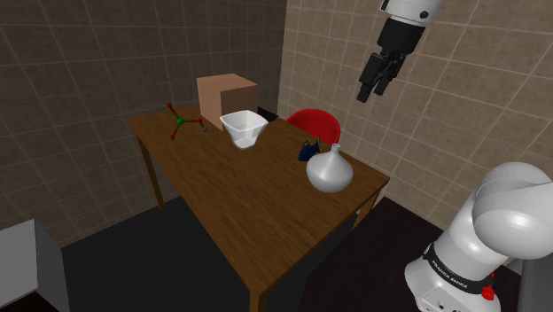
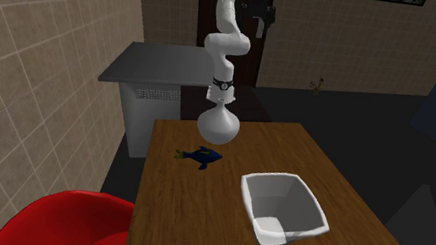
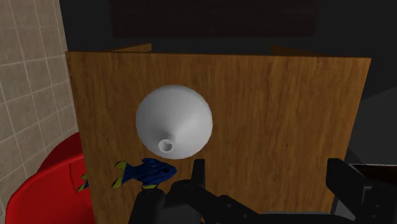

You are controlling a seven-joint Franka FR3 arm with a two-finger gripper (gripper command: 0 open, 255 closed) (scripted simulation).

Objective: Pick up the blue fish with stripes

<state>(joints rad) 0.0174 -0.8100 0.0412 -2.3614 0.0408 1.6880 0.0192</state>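
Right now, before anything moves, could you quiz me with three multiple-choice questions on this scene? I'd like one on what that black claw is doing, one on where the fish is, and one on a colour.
1. High above the table, the gripper is:
A. clamped on something
B. open and empty
C. shut on nothing

2. The blue fish lies:
A. on the floor
B. hanging from the gripper
C. on the table beside the white vase

3. The fish's fins are:
A. red
B. yellow
C. white

Answers:
1. B, since in the wrist view its fingers stand well apart with nothing between them.
2. C, since the fish rests on the wood next to the vase, near the table's edge.
3. B, since yellow fins show against its blue body.
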